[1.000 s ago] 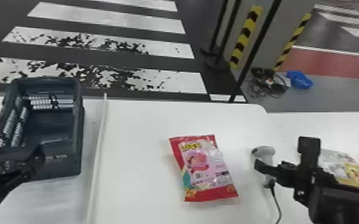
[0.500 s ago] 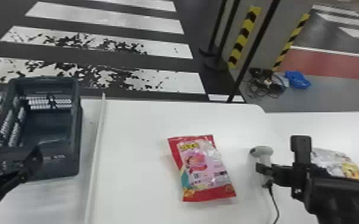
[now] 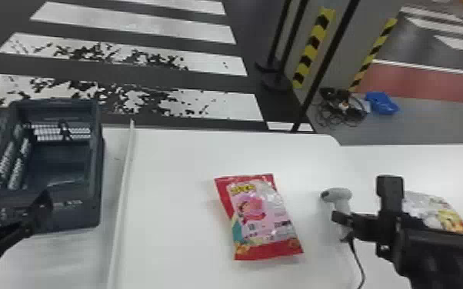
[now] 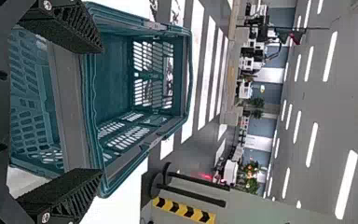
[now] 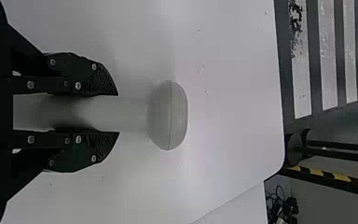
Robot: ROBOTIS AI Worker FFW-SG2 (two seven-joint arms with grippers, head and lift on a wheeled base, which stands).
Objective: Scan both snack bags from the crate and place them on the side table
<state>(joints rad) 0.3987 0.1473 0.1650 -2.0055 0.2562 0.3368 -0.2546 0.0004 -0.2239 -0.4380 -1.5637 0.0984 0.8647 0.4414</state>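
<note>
white counter (image 3: 188, 161) spreads under the work, with a striped floor (image 3: 138, 23) beyond its far edge. nearest on the right side, the right gripper (image 5: 119, 113) has its jaws drawn narrow on the handle of a pale scanner (image 3: 336, 195), one finger on each side, and a dark cable (image 3: 357, 257) trails from the handle's lower end. on the left, the left gripper (image 4: 100, 110) holds its jaws wide at the near end of the dark crate (image 3: 77, 217), with nothing gripped.

between the two arms, a red and pink snack bag (image 3: 259, 219) lies flat on the counter, printed face up. it looks light and soft, its film slick and its contents probably loose and easy to crush; a gentle pinch on the crimped red end, or across the plump middle with little force, should suit it best. the scanner seems stiffer and surer to hold by its straight handle, though the cable could tug. a bit farther right, a second bag (image 3: 452, 221) rests partly behind the right arm, apparently on the side table (image 3: 450, 165). past everything stand striped barrier boards (image 3: 315, 46).
</note>
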